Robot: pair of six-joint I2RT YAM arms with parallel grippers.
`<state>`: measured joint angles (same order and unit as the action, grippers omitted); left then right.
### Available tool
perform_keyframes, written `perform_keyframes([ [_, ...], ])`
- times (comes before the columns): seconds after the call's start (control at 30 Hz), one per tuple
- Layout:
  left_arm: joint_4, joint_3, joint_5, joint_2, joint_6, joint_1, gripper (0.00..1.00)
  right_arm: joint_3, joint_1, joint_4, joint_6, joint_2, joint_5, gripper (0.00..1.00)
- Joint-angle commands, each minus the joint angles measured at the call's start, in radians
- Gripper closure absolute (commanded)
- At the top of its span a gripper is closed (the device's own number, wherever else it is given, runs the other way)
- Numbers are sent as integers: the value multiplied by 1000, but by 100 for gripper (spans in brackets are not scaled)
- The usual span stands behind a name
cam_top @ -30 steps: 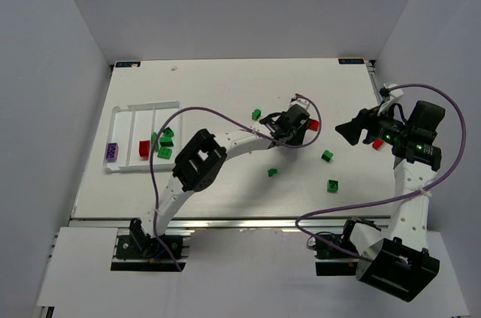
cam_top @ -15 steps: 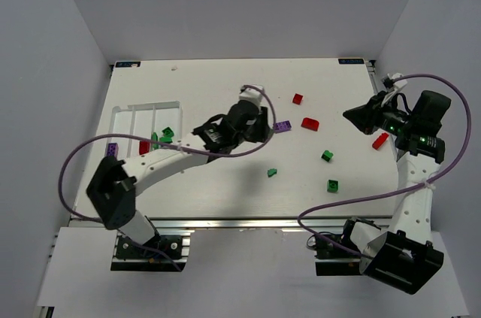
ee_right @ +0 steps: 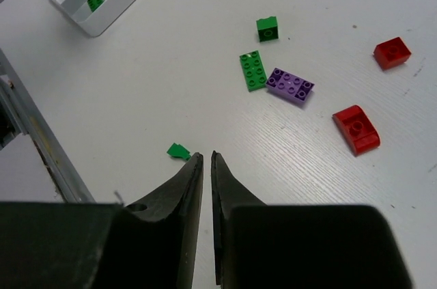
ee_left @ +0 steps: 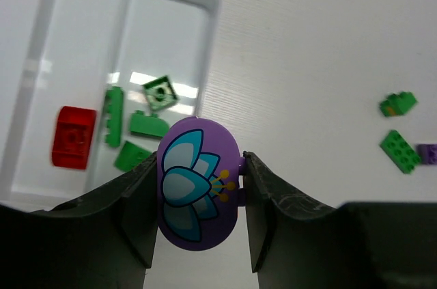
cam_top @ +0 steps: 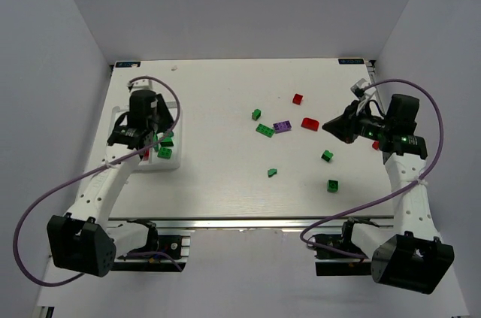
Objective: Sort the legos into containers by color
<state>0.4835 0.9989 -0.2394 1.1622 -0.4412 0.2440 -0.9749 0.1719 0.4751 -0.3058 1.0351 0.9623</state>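
Now: left arm delivering a rounded purple brick to the tray.

Seen from the left wrist, the left gripper (ee_left: 198,178) pinches the rounded purple brick (ee_left: 196,197), printed with a pale blue flower, by its 2 sides above the white compartment tray (ee_left: 209,43). Below it sit the green bricks (ee_left: 140,125) in 1 compartment and a red brick (ee_left: 74,136) in the next. The step in hand looks like the drop-off. The next move calls for shifting past the red compartment to the purple one, hardly visible here, before spreading the fingers. The right gripper (ee_right: 206,159) hangs over the table with fingers pressed together on nothing, near a red curved brick. A green plate (ee_right: 254,70), a purple plate (ee_right: 290,85) and the red curved brick (ee_right: 356,128) lie unsorted.
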Motion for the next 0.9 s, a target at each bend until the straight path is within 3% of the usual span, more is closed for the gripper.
perform_keyframes([
  [0.0, 63, -29, 104, 1, 70, -137, 82, 13, -31, -15, -27, 5, -10, 85],
  [0.1, 64, -29, 135, 27, 101, -230, 82, 19, -51, -32, -18, 19, -11, 84],
  [0.4, 50, 46, 77, 186, 144, -362, 82, 25, -94, -35, -16, 36, -7, 83],
  [0.87, 29, 223, 16, 447, 104, -492, 81, 117, -98, -47, -42, 6, 16, 79],
])
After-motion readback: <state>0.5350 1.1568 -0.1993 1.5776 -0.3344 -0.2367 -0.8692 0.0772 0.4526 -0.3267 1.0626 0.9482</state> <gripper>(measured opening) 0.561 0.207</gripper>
